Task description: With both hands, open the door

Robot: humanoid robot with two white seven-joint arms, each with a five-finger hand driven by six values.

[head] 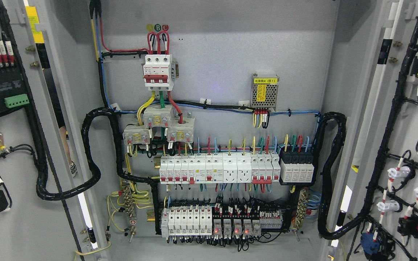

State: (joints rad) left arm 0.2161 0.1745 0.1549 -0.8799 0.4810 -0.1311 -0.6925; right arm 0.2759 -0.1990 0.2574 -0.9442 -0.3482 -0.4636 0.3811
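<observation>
- head view: both cabinet doors stood wide open, the left door at 9 o'clock and the right door at 3 o'clock, their inner faces carrying wiring.
- between them the back panel held a red-toggled main breaker at 11 o'clock and rows of small breakers toward 6 o'clock.
- neither hand was in view, so their state could not be told.
- a person's leg showed through the gap beside the left door.
</observation>
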